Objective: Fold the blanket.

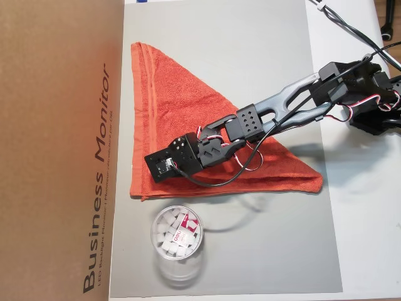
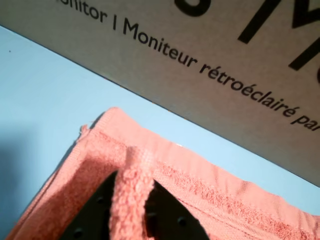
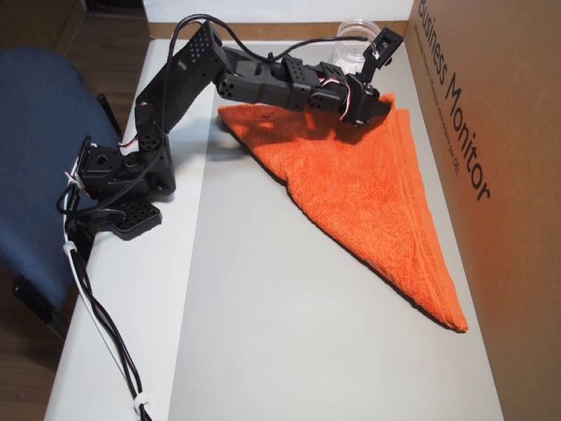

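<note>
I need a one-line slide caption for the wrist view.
Gripper pinching a ridge of the orange blanket beside the cardboard box.

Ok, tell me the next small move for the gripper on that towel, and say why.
Probably open the fingers and let go of the pinched corner. In the wrist view the gripper looks shut on a ridge of the blanket, which already lies as a triangle on the grey mat, so this fold seems done.

Even, bright light; soft shadows; wrist view blurred close up, tinted blue.
</note>
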Available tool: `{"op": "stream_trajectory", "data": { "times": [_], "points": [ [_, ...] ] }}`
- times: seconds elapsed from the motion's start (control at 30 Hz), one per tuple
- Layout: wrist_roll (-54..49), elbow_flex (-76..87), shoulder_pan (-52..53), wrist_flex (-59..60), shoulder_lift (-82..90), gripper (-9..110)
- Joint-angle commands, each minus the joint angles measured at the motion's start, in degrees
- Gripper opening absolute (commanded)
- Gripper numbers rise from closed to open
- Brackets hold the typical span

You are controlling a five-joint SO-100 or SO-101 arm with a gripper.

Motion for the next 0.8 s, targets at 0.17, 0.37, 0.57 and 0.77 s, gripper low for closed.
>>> {"op": "stream_trajectory", "data": {
  "times": [0.17, 0.37, 0.57, 0.77],
  "points": [
    [0.53, -2.11, 0.09, -1.14, 0.09, 3],
    [10.99, -2.99, -0.7, -1.14, -1.23, 10],
    [17.84, -2.99, -1.67, -1.14, -1.41, 10],
    [21.18, -2.2, -2.55, -1.05, -0.97, 10]
  ]
}}
